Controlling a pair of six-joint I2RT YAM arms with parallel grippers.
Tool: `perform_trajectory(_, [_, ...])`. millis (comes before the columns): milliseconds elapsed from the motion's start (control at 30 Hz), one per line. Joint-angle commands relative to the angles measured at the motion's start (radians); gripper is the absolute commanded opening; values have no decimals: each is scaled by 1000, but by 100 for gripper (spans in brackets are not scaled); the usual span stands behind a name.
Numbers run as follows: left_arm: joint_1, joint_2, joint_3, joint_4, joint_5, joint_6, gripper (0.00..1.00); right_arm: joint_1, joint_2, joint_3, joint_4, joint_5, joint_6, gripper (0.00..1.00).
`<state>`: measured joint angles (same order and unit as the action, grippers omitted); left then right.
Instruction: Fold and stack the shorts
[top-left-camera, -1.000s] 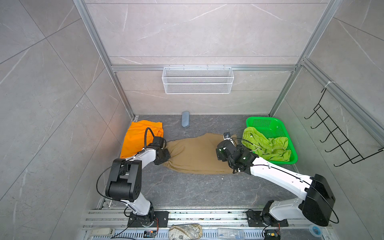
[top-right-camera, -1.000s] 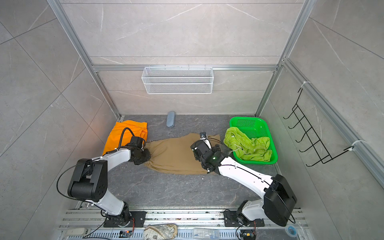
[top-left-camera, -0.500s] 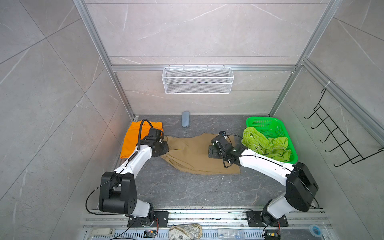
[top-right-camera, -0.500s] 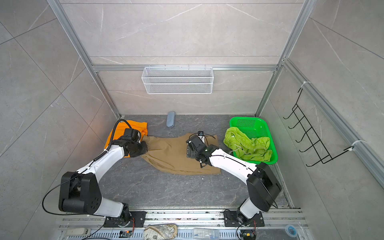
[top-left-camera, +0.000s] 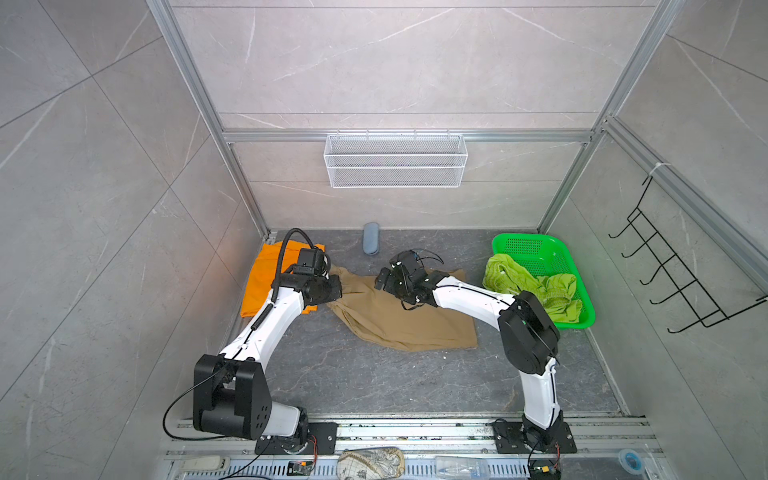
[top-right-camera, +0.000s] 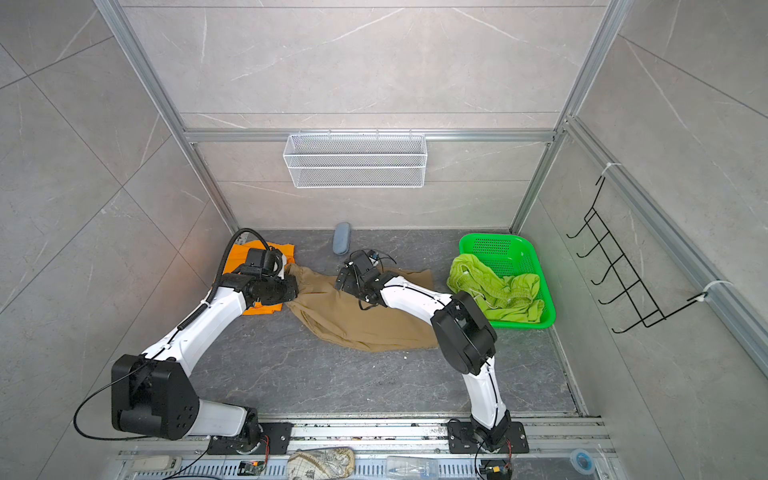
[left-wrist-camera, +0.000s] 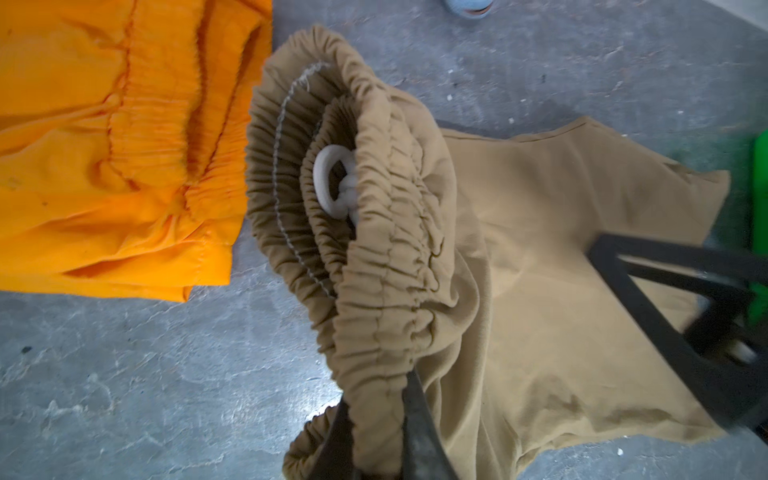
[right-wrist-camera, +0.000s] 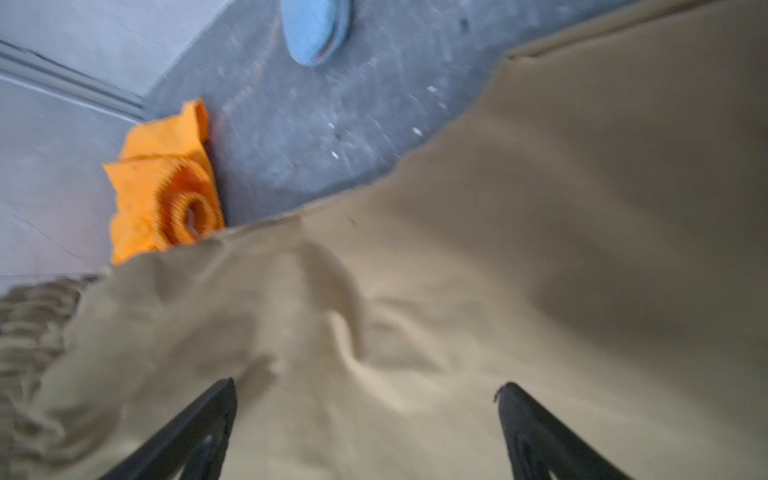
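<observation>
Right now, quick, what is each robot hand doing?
Left gripper: shut on the waistband of the khaki shorts.
Right gripper: open over the khaki shorts, holding nothing.

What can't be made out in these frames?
- Left gripper: left wrist view, frame edge cuts it off below its grip on the khaki tan cloth shorts.
- Right gripper: right wrist view blurred; open, contact with the cloth unclear.
- Bright orange cloth shorts: both top views, left arm covers part.
- Lime green cloth shorts: crumpled in green plastic basket, underside hidden.
</observation>
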<state>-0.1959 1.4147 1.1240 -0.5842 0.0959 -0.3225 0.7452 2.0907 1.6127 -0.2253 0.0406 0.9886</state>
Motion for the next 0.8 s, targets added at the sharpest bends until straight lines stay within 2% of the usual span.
perform_trajectory(0, [-4, -54, 40, -19, 50, 40, 0, -19, 89, 87, 69, -34, 54, 99])
perform_trajectory(433, [-5, -107, 11, -18, 72, 74, 0, -34, 400, 437, -5, -98, 34, 99])
perform_trajectory(633, [-5, -95, -7, -6, 74, 72, 0, -36, 292, 431, -51, -94, -57, 100])
perform_trajectory(767, [-6, -94, -11, -1, 62, 81, 0, -37, 109, 259, -10, -90, -73, 99])
